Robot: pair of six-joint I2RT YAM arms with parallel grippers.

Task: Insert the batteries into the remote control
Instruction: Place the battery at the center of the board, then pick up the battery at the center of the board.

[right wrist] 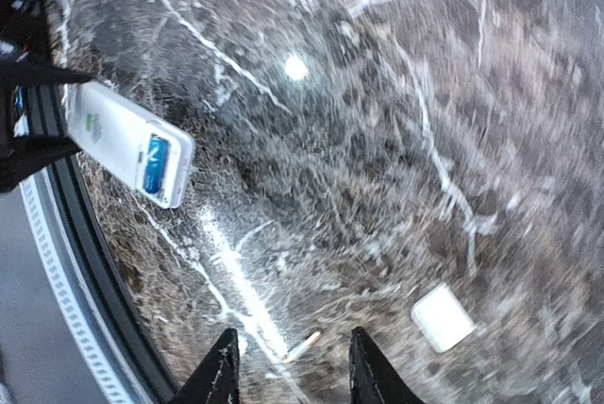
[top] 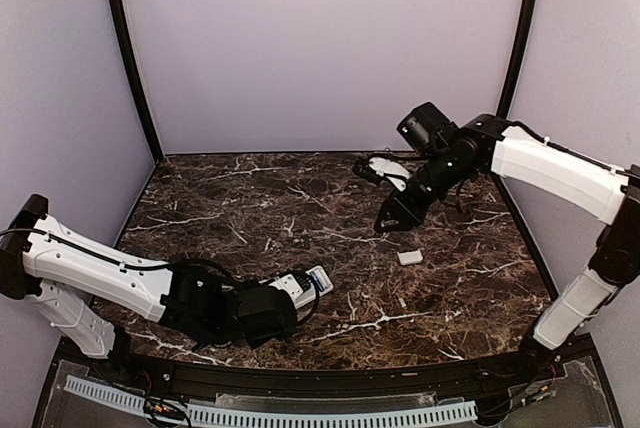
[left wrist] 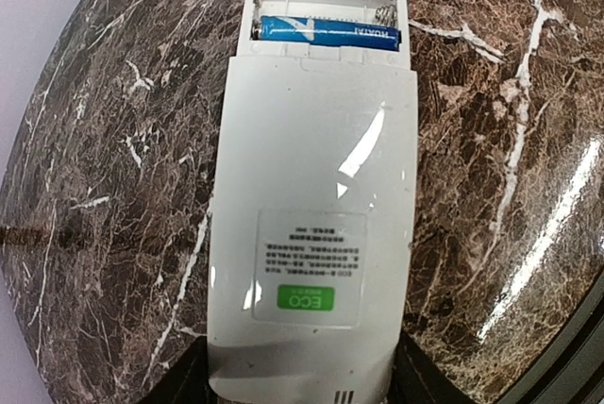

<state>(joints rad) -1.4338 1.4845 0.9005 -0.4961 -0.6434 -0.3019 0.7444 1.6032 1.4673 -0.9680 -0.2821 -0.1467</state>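
Note:
The white remote control [left wrist: 311, 234] is held back up above the marble table, at its near end between the fingers of my left gripper [left wrist: 300, 390]. Its battery bay is open at the far end, with one blue battery [left wrist: 326, 32] lying across it. The remote [top: 305, 284] is at the front left in the top view. My right gripper [top: 392, 218] hangs open and empty above the table's right middle. In the right wrist view [right wrist: 294, 376] a small slim pale object [right wrist: 302, 345] lies below, between its fingers, too blurred to identify. The remote [right wrist: 127, 140] shows far off there.
A small white cover plate [top: 410, 257] lies on the table right of centre, also in the right wrist view [right wrist: 442, 317]. A white part [top: 385, 170] sits on the right arm's wrist. Lilac walls close in the sides and back.

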